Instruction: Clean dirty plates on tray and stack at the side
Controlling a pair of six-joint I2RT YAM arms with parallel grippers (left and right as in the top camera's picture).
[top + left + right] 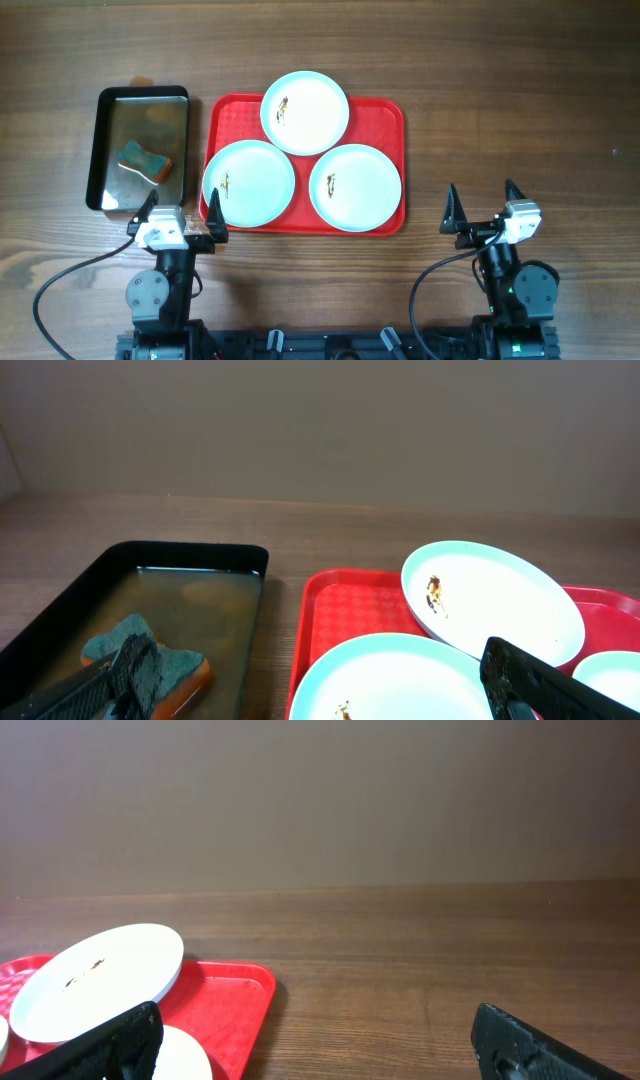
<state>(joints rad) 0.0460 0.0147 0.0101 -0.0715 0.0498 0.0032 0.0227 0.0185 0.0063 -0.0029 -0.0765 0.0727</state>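
Three white plates lie on the red tray (385, 108): a far plate (305, 112) resting on the two others, a near-left plate (249, 183) and a near-right plate (356, 187). Each has a small brown smear. My left gripper (182, 210) is open and empty at the tray's near-left corner. My right gripper (484, 207) is open and empty, right of the tray. In the left wrist view the far plate (495, 600) and near-left plate (400, 680) show on the tray (340, 610). The right wrist view shows the far plate (95, 980) and the tray (230, 995).
A dark metal pan (110, 110) with shallow water stands left of the tray and holds a sponge (146, 160), green on top and orange below. It also shows in the left wrist view (180, 560), with the sponge (150, 660). Bare wooden table (520, 120) lies right of the tray.
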